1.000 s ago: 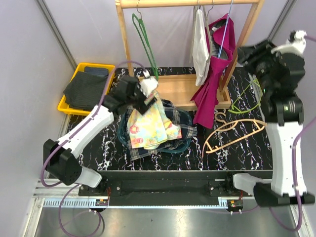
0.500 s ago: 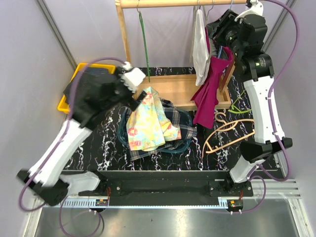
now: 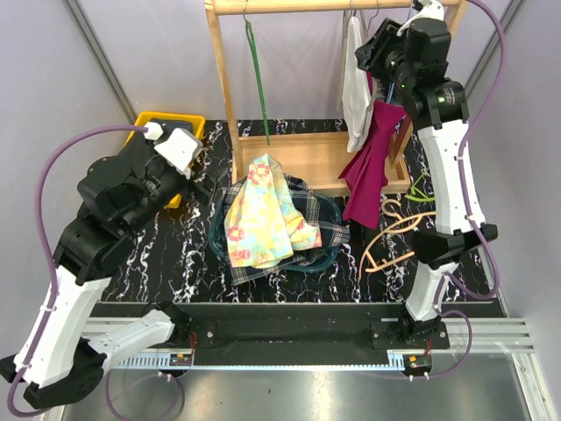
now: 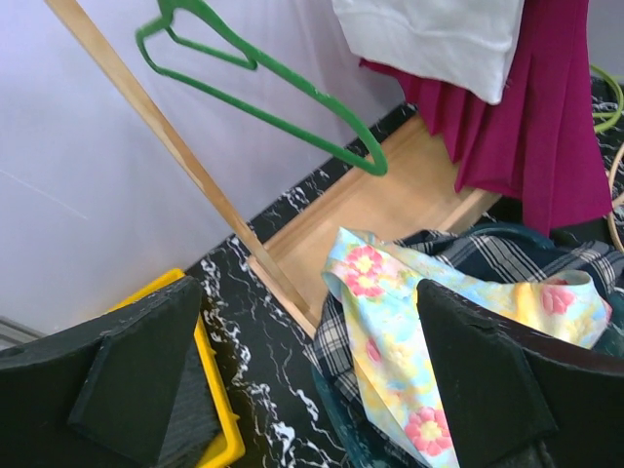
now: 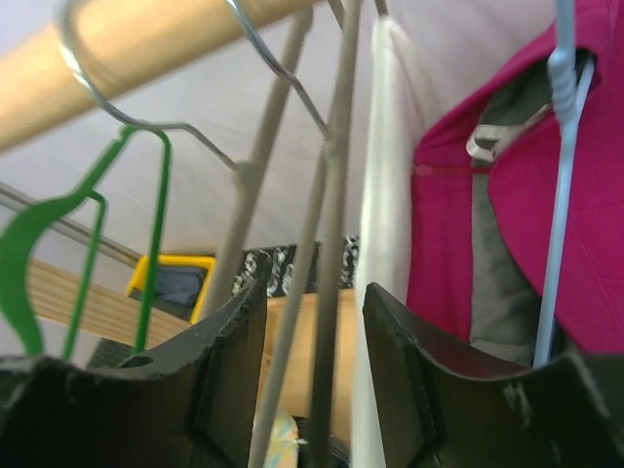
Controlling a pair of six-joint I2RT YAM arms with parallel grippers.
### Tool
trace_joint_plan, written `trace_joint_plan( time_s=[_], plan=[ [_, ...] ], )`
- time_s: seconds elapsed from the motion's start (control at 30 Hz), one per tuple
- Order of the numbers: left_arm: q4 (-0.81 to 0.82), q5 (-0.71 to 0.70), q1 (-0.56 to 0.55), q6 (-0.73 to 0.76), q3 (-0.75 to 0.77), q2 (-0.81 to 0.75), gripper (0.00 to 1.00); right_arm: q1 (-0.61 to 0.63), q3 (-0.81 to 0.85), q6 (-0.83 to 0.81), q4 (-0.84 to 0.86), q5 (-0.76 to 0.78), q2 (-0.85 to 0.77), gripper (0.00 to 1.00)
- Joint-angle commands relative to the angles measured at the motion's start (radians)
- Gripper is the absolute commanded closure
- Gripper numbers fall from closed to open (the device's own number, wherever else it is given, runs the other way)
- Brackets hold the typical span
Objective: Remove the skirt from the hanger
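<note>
Top view: left arm bent high, left gripper (image 3: pixel 209 182) spread wide, empty. Right arm stretched up to rail (image 3: pixel 298 5); right gripper (image 3: pixel 379 54) among hanger hooks, magenta skirt (image 3: pixel 372 162) hanging below jaws.
Left wrist: floral cloth (image 4: pixel 390 322) ahead between jaws; green hanger (image 4: pixel 263 78) above.
Right wrist: jaws part-open, grey hanger wires (image 5: pixel 327 224) in gap, not pinched; skirt on blue hanger (image 5: pixel 558 175) just beside.

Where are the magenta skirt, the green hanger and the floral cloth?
magenta skirt (image 3: pixel 368 175), top view, its lower half
green hanger (image 5: pixel 24 239), right wrist view, its broad shoulder
floral cloth (image 3: pixel 263 215), top view, its middle
</note>
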Motion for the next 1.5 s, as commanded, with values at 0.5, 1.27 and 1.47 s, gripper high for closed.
trace_joint_plan(
  time_s=[0.5,1.27,1.47],
  plan=[
    [0.004,0.046,0.001,-0.064,0.057,-0.009,0.01,0.052,0.077,-0.177,-0.01,0.171,0.01,1.0],
    [-0.007,0.104,0.013,-0.108,0.098,0.003,0.01,0.09,-0.447,-0.204,0.131,0.076,-0.442,1.0],
    [-0.005,0.147,0.013,-0.117,0.121,0.017,0.01,0.098,-0.883,-0.145,-0.016,-0.014,-0.76,1.0]
  ],
)
